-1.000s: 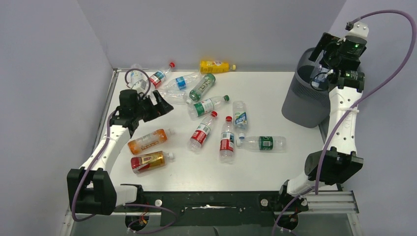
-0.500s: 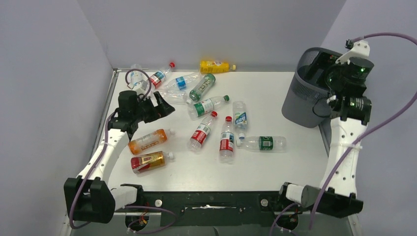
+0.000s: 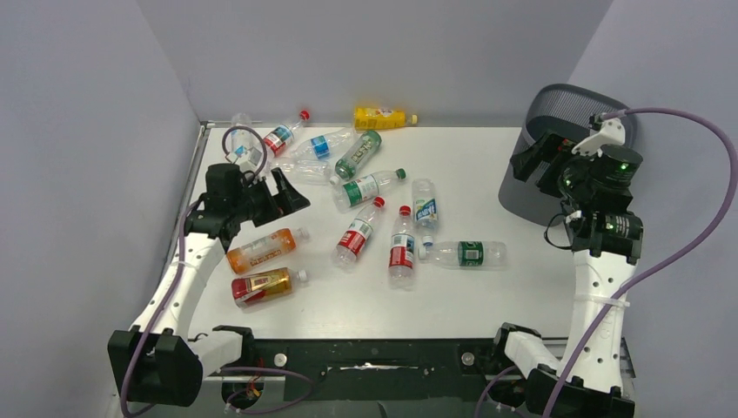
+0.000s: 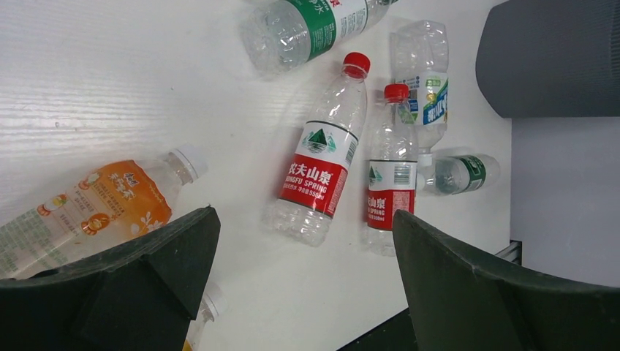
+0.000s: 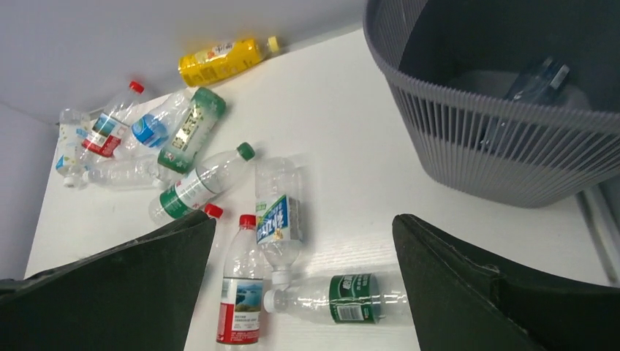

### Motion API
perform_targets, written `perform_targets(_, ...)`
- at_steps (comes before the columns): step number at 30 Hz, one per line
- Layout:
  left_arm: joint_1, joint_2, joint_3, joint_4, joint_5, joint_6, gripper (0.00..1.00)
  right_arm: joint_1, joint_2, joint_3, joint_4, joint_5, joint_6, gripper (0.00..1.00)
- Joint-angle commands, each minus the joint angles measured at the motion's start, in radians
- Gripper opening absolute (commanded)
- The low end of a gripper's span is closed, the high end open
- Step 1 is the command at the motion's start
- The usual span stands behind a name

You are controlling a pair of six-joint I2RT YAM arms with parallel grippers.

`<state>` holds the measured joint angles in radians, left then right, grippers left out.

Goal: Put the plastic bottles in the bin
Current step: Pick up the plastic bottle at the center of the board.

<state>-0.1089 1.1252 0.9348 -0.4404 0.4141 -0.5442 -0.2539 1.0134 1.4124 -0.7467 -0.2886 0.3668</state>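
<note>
**A:** What sits closest to the arm bases?

**B:** An amber bottle (image 3: 261,286) and an orange bottle (image 3: 258,249), both flat on the left of the desk (image 3: 487,296). The left jaws hang high above the desk near the orange one, spread wide with nothing between them. I'd guess that bottle is the target, being the nearest.

**A:** And mid-desk?

**B:** Two red-labelled bottles (image 3: 357,233) lie side by side, with a green-labelled bottle (image 3: 461,252) crosswise to their right. They all lie on their sides, so a grip across the body looks the sensible one.

**A:** The right arm?

**B:** The right jaws are released too and carry nothing. They're held high in front of the bin (image 3: 522,196), with the wrist camera looking back over the desk. The bin stands at the far right edge, well apart from the left arm. At least one bottle in the bin (image 5: 539,79) lies on the bottom.

**A:** Furthest back?

**B:** A loose cluster lies toward the back-left corner, and a yellow bottle (image 3: 380,117) lies along the rear wall. Most of the plastic bottles are outside the bin, so much of the job remains.
</note>
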Motion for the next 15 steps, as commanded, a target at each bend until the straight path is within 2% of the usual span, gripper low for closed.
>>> perform_targets(1, 0.000, 0.012, 0.027, -0.025, 0.018, 0.008, 0.90, 0.007, -0.056, -0.106, 0.090, -0.081, 0.087, 0.98)
perform_targets(6, -0.001, -0.066, -0.042, 0.019, -0.007, -0.028, 0.90, 0.015, -0.163, -0.272, 0.130, -0.138, 0.126, 0.98)
perform_targets(10, -0.003, -0.134, -0.071, 0.074, -0.008, -0.038, 0.90, 0.034, -0.322, -0.390, 0.190, -0.171, 0.180, 0.98)
perform_targets(15, -0.019, -0.141, -0.018, -0.001, -0.017, -0.037, 0.90, 0.096, -0.398, -0.421, 0.079, -0.153, 0.171, 0.98)
